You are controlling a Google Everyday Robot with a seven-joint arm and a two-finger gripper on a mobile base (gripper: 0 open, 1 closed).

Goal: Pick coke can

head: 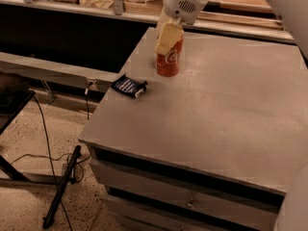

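Observation:
The coke can (169,64) is red with a white script logo. It is upright over the far left part of the grey table top (216,109). My gripper (168,46) comes down from above and is shut on the can's top. One cream finger (168,35) covers the can's upper front; the other is hidden behind the can. I cannot tell whether the can's base touches the table. The round orange-red fruit is hidden from view.
A flat dark blue packet (129,86) lies near the table's left edge, in front and to the left of the can. Drawers (192,201) run below the table front. A dark rod (60,186) and cables lie on the floor at the left. A shelf (96,11) runs behind.

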